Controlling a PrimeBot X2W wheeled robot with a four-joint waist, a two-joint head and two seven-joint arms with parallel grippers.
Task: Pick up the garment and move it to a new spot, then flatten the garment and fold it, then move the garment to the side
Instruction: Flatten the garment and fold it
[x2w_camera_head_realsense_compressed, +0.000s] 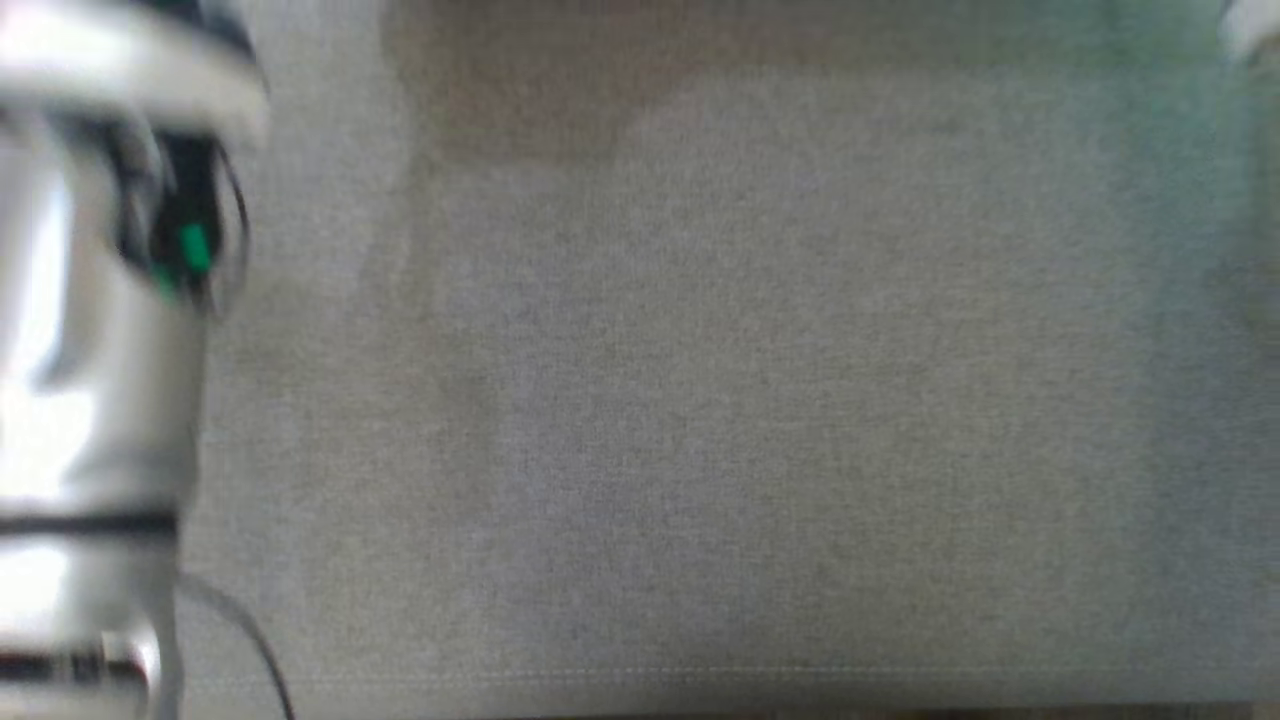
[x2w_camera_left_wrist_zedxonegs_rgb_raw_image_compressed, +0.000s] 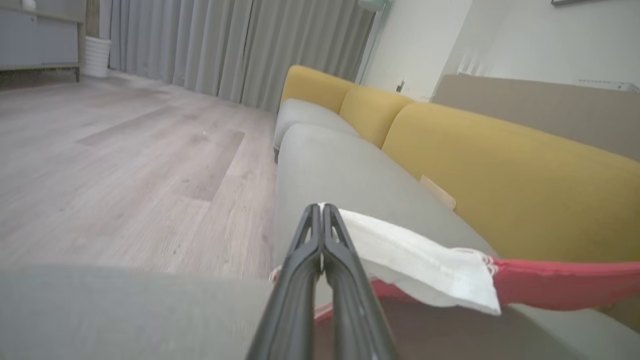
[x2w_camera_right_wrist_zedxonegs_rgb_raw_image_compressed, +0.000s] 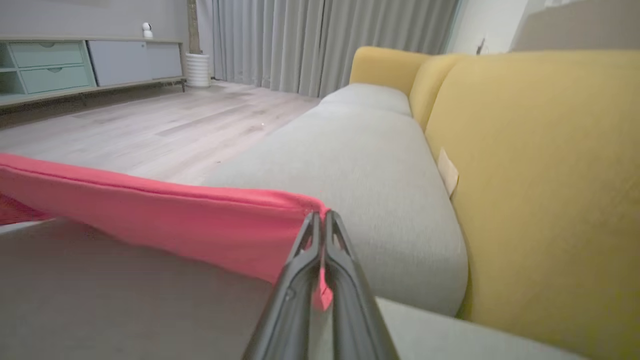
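Early stage. The left pincer (x2w_camera_left_wrist_zedxonegs_rgb_raw_image_compressed: 322, 209) and right pincer (x2w_camera_right_wrist_zedxonegs_rgb_raw_image_compressed: 322, 216) are each clamped on an edge of the red garment (x2w_camera_right_wrist_zedxonegs_rgb_raw_image_compressed: 170, 220) (white-trimmed at the left grip), which is stretched between them above the grey sofa seat (x2w_camera_right_wrist_zedxonegs_rgb_raw_image_compressed: 360, 165). Flattening, folding and setting aside apparently remain. Yellow backrests (x2w_camera_right_wrist_zedxonegs_rgb_raw_image_compressed: 540, 175), wood floor (x2w_camera_left_wrist_zedxonegs_rgb_raw_image_compressed: 125, 150) and grey curtains (x2w_camera_right_wrist_zedxonegs_rgb_raw_image_compressed: 320, 40) lie beyond.

Blurred forearm (x2w_camera_head_realsense_compressed: 90, 380); garment (x2w_camera_right_wrist_zedxonegs_rgb_raw_image_compressed: 150, 215) edge-cropped.

Grey sofa seat (x2w_camera_right_wrist_zedxonegs_rgb_raw_image_compressed: 360, 165), yellow backrest (x2w_camera_right_wrist_zedxonegs_rgb_raw_image_compressed: 540, 175), wooden floor (x2w_camera_left_wrist_zedxonegs_rgb_raw_image_compressed: 125, 150), curtains (x2w_camera_left_wrist_zedxonegs_rgb_raw_image_compressed: 225, 45), perhaps a white bin (x2w_camera_right_wrist_zedxonegs_rgb_raw_image_compressed: 198, 70)
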